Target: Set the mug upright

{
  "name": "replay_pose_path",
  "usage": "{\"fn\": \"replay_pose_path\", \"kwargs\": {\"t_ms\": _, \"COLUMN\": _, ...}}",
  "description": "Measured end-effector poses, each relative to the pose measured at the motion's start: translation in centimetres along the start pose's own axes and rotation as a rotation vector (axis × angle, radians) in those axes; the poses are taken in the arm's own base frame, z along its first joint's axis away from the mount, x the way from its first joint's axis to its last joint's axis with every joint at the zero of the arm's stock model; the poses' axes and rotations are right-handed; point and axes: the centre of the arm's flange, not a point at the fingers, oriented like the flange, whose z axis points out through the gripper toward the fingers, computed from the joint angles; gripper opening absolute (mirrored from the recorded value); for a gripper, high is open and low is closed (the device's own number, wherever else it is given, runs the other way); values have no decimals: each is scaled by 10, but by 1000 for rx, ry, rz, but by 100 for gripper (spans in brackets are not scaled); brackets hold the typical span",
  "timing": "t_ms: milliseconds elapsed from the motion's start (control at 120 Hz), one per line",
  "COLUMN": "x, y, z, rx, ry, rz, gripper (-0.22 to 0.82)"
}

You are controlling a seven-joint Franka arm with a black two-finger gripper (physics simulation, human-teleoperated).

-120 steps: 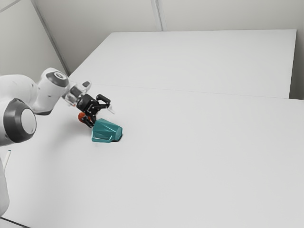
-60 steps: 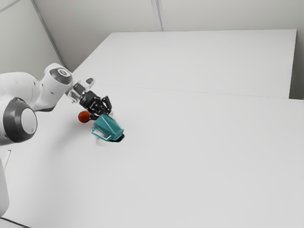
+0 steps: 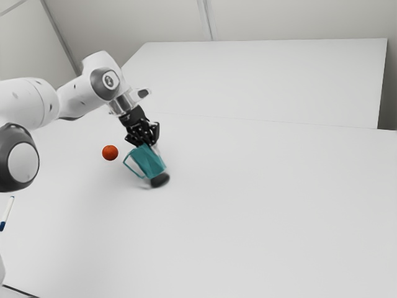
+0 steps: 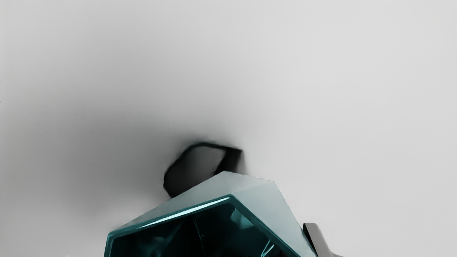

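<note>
In the exterior view my gripper [image 3: 144, 138] points down at the upper end of the teal mug [image 3: 149, 161], shut on its rim area. The mug leans, its base low toward the exterior view's right and its handle toward the left; a dark shadow lies at the base. In the wrist view the mug [image 4: 250, 189] turns its open mouth toward the camera, and one finger of the gripper [image 4: 317, 239] lies against its outer wall. The other finger is hidden there.
An orange-red ball [image 3: 110, 153] rests on the white table [image 3: 260, 217], a short way from the mug toward the exterior view's left. A white and blue marker [image 3: 6, 214] lies near the arm's base.
My hand has risen and moved toward the exterior view's right, turning to point more steeply down. The mug has come along, tipping from lying on its side to a steeper lean. The ball is uncovered.
</note>
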Motion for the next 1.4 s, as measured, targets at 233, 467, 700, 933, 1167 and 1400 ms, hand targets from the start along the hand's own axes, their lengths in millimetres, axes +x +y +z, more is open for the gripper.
{"fn": "replay_pose_path", "kwargs": {"t_ms": 233, "x": -44, "y": 62, "z": 2, "rx": 322, "ry": 140, "rz": 147, "gripper": -18}}
{"fn": "replay_pose_path", "kwargs": {"t_ms": 467, "x": -58, "y": 79, "z": 12, "rx": 474, "ry": 244, "rz": 172, "gripper": -18}}
{"fn": "replay_pose_path", "kwargs": {"t_ms": 700, "x": -73, "y": 81, "z": 27, "rx": 471, "ry": 282, "rz": 94, "gripper": -18}}
{"fn": "replay_pose_path", "kwargs": {"t_ms": 933, "x": -77, "y": 80, "z": 44, "rx": 453, "ry": 284, "rz": 10, "gripper": -18}}
{"fn": "replay_pose_path", "kwargs": {"t_ms": 1167, "x": -69, "y": 73, "z": 66, "rx": 437, "ry": 277, "rz": -50, "gripper": -18}}
{"fn": "replay_pose_path", "kwargs": {"t_ms": 1400, "x": -64, "y": 70, "z": 78, "rx": 425, "ry": 286, "rz": -89, "gripper": -18}}
